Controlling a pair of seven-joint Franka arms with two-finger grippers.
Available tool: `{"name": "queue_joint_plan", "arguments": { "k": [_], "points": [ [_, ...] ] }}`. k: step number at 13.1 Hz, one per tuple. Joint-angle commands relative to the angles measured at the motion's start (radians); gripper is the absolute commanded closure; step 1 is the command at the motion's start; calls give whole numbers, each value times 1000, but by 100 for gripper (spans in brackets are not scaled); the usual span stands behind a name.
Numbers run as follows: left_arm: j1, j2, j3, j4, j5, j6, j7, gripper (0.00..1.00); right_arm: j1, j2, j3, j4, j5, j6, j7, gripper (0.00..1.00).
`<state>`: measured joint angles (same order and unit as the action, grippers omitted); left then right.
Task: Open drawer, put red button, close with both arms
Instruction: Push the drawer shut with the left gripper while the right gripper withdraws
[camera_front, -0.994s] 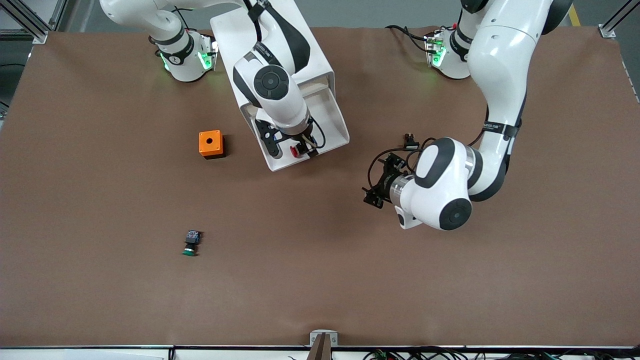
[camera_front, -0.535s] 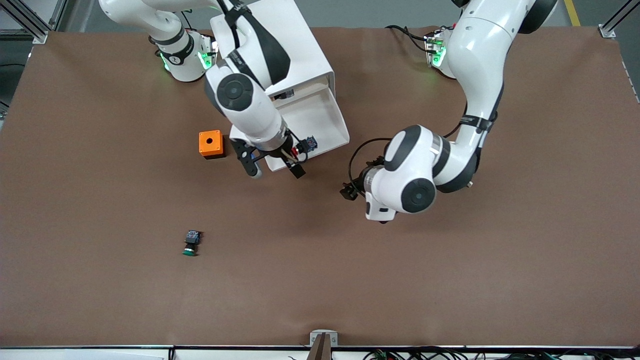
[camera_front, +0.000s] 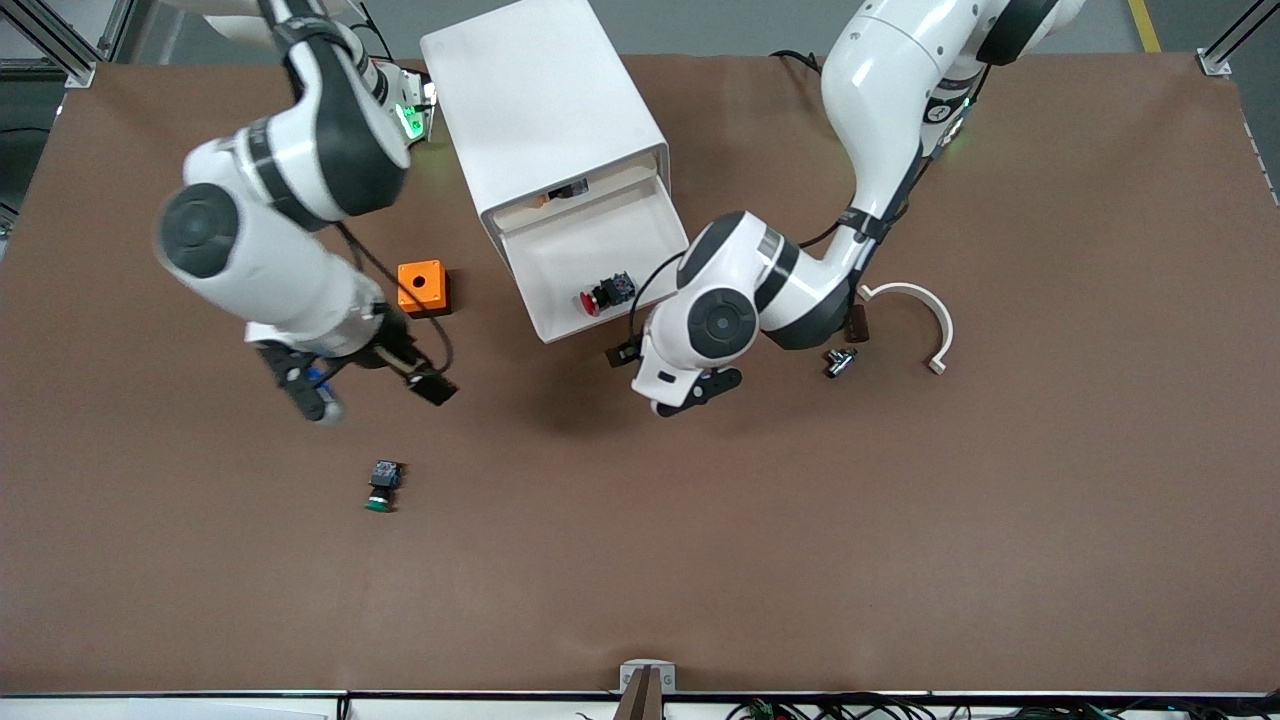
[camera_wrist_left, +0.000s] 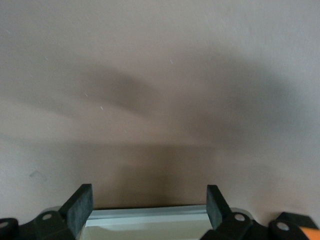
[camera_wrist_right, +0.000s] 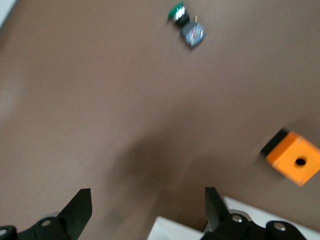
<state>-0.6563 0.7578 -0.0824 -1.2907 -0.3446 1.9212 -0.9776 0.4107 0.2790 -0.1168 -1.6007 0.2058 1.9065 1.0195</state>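
Note:
The white drawer (camera_front: 600, 240) stands pulled out of the white cabinet (camera_front: 540, 100). The red button (camera_front: 604, 293) lies on its side in the drawer, close to the front wall. My right gripper (camera_front: 365, 392) is open and empty over the bare table, between the orange box and the green button; its right wrist view (camera_wrist_right: 147, 207) shows brown table between the fingers. My left gripper (camera_front: 655, 372) is open and empty just in front of the drawer's corner. In the left wrist view (camera_wrist_left: 148, 205) the drawer's white rim (camera_wrist_left: 150, 217) lies between the fingers.
An orange box (camera_front: 421, 288) with a hole stands beside the drawer and shows in the right wrist view (camera_wrist_right: 295, 162). A green-capped button (camera_front: 382, 487) lies nearer the camera, also in the right wrist view (camera_wrist_right: 186, 22). A white curved piece (camera_front: 925, 315) and a small metal part (camera_front: 838, 360) lie toward the left arm's end.
My right gripper let go of the red button in the drawer, then swung away over the table past the orange box. My left arm moved in toward the drawer's front.

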Motion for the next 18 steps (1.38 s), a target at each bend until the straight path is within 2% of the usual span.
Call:
{"name": "queue_joint_plan", "arguments": {
  "k": [1,5,9,13,16,18],
  "points": [
    [-26,-11,3,-22,19,9,28,0,-97,-50,16,-7,-11,-47,-192,0],
    [-86,-23,1,-74,19,2,14,0,-211,-113,13,-10,-17,-133,-505,0],
    [-106,-34,-52,-88,16,-50,-70,0,-239,-184,-73,-13,-80,-188,-862,0],
    [-170,-32,-77,-98,19,-62,-140,0,-274,-267,-73,-51,-135,-216,-998,0],
    [-201,-32,-79,-108,18,-64,-162,0,-300,-322,-31,-85,-204,-213,-998,0],
    [-189,-35,-74,-104,19,-64,-154,0,-413,-336,92,-96,-207,-215,-997,0]
  ]
}}
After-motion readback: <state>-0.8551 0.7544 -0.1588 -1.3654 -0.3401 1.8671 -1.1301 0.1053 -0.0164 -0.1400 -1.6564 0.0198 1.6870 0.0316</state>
